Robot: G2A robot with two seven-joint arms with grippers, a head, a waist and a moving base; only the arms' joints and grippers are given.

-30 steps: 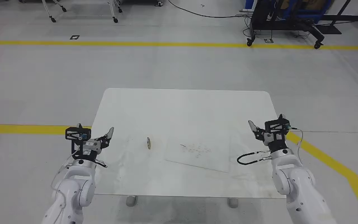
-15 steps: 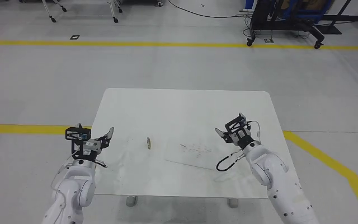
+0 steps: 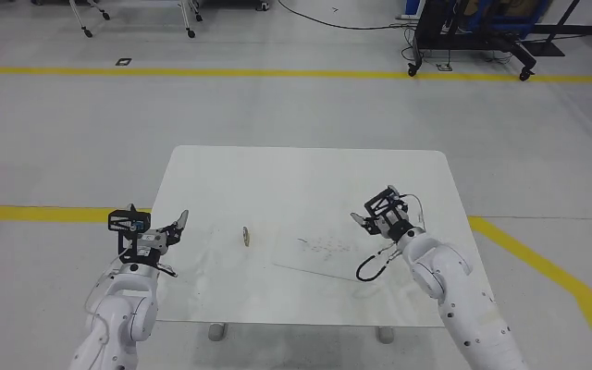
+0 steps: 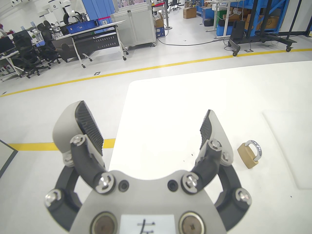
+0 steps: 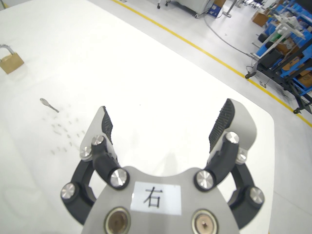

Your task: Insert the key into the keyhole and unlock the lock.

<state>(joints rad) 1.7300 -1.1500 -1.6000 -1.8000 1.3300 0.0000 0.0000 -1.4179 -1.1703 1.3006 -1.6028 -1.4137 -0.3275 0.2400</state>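
Note:
A small brass padlock (image 3: 246, 236) with a silver shackle lies on the white table (image 3: 305, 176), left of centre. It shows too in the left wrist view as the padlock (image 4: 248, 155) and in the right wrist view as the padlock (image 5: 11, 62). A silver key (image 5: 48, 104) lies flat on a thin white mat (image 3: 328, 257), between the padlock and my right gripper. My left gripper (image 3: 158, 215) (image 4: 146, 120) hangs open at the table's left edge, left of the padlock. My right gripper (image 3: 368, 205) (image 5: 167, 113) is open over the table's right half, beside the mat, with nothing between its fingers.
The mat (image 4: 292, 142) carries scuff marks (image 5: 63, 132) near the key. A black cable (image 3: 370, 268) loops off the right arm above the mat's right end. The far half of the table is bare; yellow floor lines run around it.
My right arm has swung from the table's right edge inward to the left, ending near the mat's right end, still open. The left arm, padlock and key have stayed put.

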